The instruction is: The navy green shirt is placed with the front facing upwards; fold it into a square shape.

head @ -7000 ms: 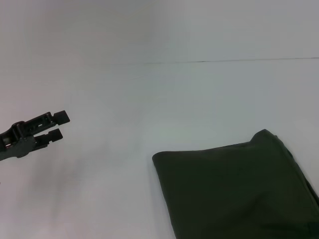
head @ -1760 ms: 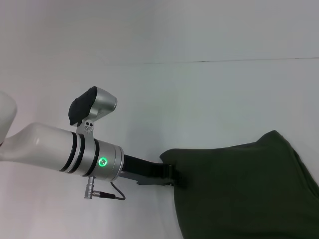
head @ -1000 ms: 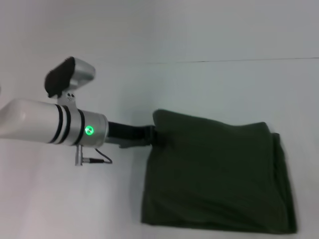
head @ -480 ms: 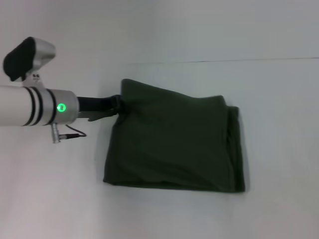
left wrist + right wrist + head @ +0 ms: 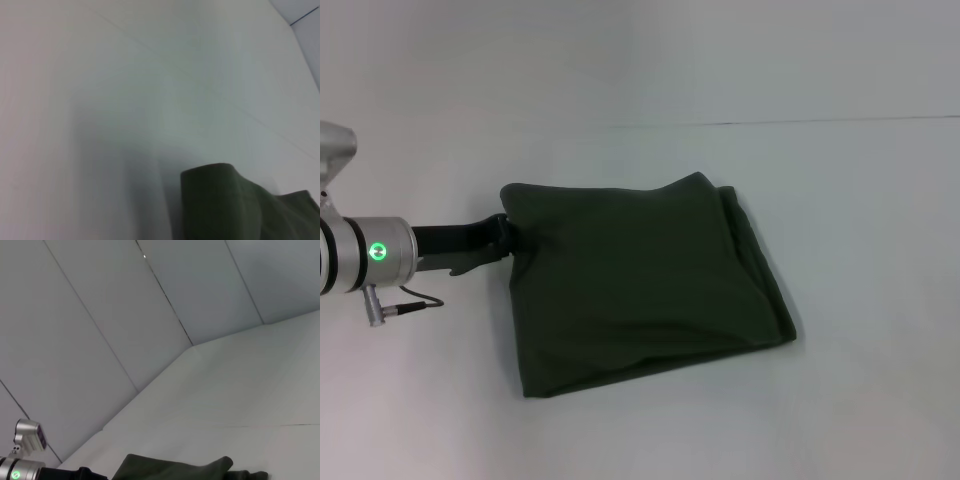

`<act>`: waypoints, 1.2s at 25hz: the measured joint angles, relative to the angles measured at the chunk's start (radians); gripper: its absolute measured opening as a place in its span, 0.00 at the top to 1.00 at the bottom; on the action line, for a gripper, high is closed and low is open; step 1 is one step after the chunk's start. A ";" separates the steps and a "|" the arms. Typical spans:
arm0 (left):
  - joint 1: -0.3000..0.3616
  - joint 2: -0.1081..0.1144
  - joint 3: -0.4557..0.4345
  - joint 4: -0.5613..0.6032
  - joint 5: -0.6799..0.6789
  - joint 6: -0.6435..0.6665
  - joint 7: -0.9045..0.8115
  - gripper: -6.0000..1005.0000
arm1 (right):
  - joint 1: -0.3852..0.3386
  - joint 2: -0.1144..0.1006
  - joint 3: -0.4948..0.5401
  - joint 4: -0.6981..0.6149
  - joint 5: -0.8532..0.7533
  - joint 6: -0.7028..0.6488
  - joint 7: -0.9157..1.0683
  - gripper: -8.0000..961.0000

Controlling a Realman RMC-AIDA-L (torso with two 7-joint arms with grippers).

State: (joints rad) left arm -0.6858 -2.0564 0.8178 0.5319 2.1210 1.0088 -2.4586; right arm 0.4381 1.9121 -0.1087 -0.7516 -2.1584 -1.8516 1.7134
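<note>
The navy green shirt (image 5: 640,275) lies folded into a rough square on the white table, plain dark olive side up, print and collar hidden. My left gripper (image 5: 505,238) reaches in from the left and is shut on the shirt's far-left corner. A corner of the shirt also shows in the left wrist view (image 5: 225,200), and its far edge in the right wrist view (image 5: 175,469). The right gripper is out of view.
The white table (image 5: 840,200) spreads all around the shirt, with a thin seam line (image 5: 770,122) across its far part. Grey wall panels (image 5: 125,315) stand behind the table.
My left arm has drawn back to the left, dragging the folded shirt by its corner from the near right toward the table's middle. The shirt has turned a little.
</note>
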 joint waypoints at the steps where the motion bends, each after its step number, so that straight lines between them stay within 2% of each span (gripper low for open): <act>1: 0.002 -0.001 -0.001 0.001 -0.001 0.007 0.004 0.95 | 0.001 0.001 -0.001 0.000 0.000 0.001 0.000 0.04; 7: 0.013 -0.012 -0.041 0.011 -0.009 0.042 0.073 0.93 | 0.008 0.007 -0.007 0.003 0.000 0.004 -0.002 0.04; 10: 0.030 -0.019 -0.095 0.029 -0.015 0.047 0.100 0.82 | 0.010 0.010 -0.008 0.009 0.000 0.007 -0.010 0.04; 13: 0.053 -0.017 -0.126 0.055 -0.028 0.061 0.122 0.72 | 0.014 0.014 -0.009 0.011 0.000 0.009 -0.029 0.04; 15: 0.064 -0.010 -0.127 0.084 -0.029 0.100 0.160 0.66 | 0.016 0.027 -0.021 0.011 0.000 0.008 -0.084 0.04; 16: 0.080 -0.002 -0.130 0.134 -0.027 0.179 0.236 0.63 | 0.017 0.034 -0.029 0.010 0.000 0.005 -0.113 0.04; 18: 0.097 -0.002 -0.138 0.179 -0.030 0.223 0.273 0.56 | 0.020 0.050 -0.052 0.005 0.001 -0.003 -0.187 0.04; 20: 0.136 -0.017 -0.164 0.274 -0.051 0.287 0.326 0.47 | 0.023 0.074 -0.067 0.004 0.004 -0.019 -0.275 0.04; 21: 0.160 -0.031 -0.179 0.322 -0.081 0.327 0.367 0.43 | 0.024 0.089 -0.070 0.005 0.005 -0.028 -0.328 0.04; 23: 0.199 -0.054 -0.196 0.378 -0.142 0.387 0.464 0.33 | 0.019 0.126 -0.067 0.008 0.017 -0.036 -0.436 0.04; 25: 0.267 -0.093 -0.206 0.432 -0.250 0.471 0.675 0.29 | 0.001 0.169 -0.066 0.017 0.037 -0.033 -0.555 0.04; 27: 0.317 -0.109 -0.205 0.443 -0.314 0.514 0.818 0.24 | -0.014 0.185 -0.071 0.064 0.046 -0.028 -0.651 0.04; 30: 0.376 -0.114 -0.215 0.401 -0.348 0.601 1.022 0.18 | -0.032 0.178 -0.079 0.186 0.047 -0.024 -0.738 0.04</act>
State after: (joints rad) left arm -0.3100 -2.1701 0.6030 0.9327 1.7727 1.6096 -1.4361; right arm 0.4058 2.0901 -0.1874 -0.5652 -2.1114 -1.8759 0.9752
